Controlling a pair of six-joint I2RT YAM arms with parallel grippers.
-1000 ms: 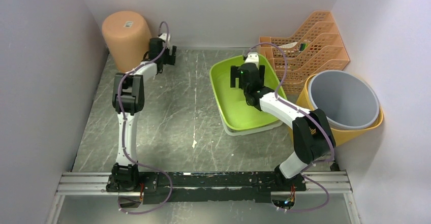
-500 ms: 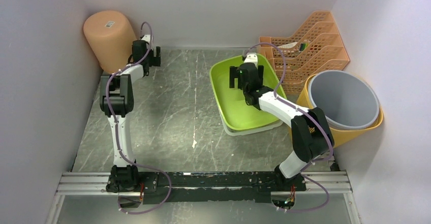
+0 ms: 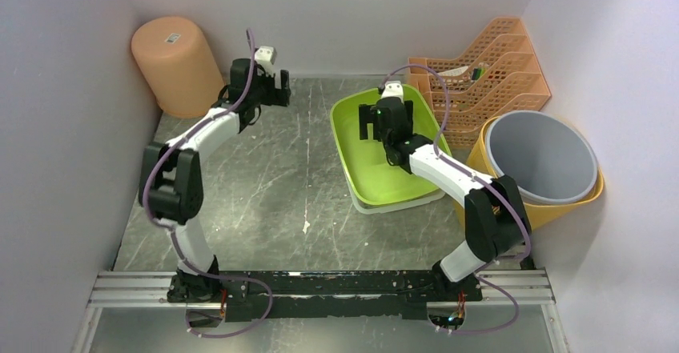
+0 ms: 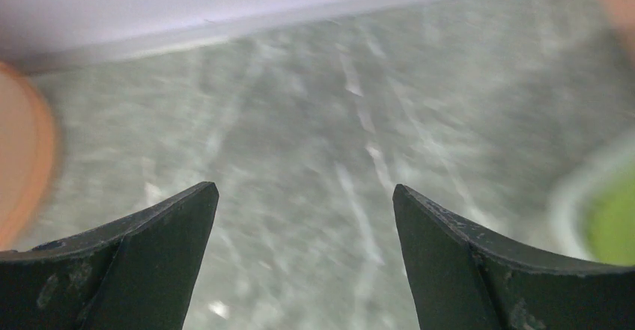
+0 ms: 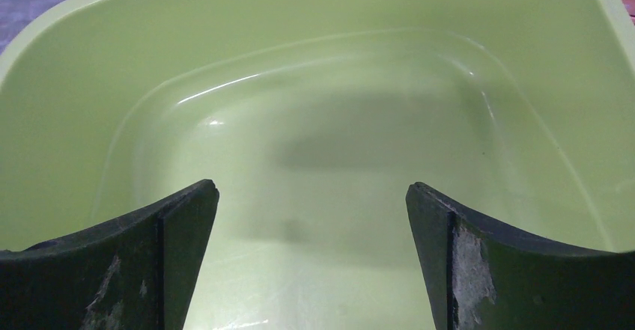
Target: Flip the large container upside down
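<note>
The peach bucket (image 3: 174,65) stands upside down in the back-left corner of the table (image 3: 272,185), its labelled base facing up. Just to its right, apart from it, the left gripper (image 4: 303,188) hangs with fingers spread wide, holding nothing. The right gripper (image 5: 311,185), equally spread and empty, hovers over the green tub (image 3: 343,133).

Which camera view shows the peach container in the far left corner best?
The top external view: the peach container stands whole, closed end and a label facing up. The left wrist view catches only a blurred orange sliver at its left border, probably it. The right wrist view shows none of it, only the green tub.
</note>
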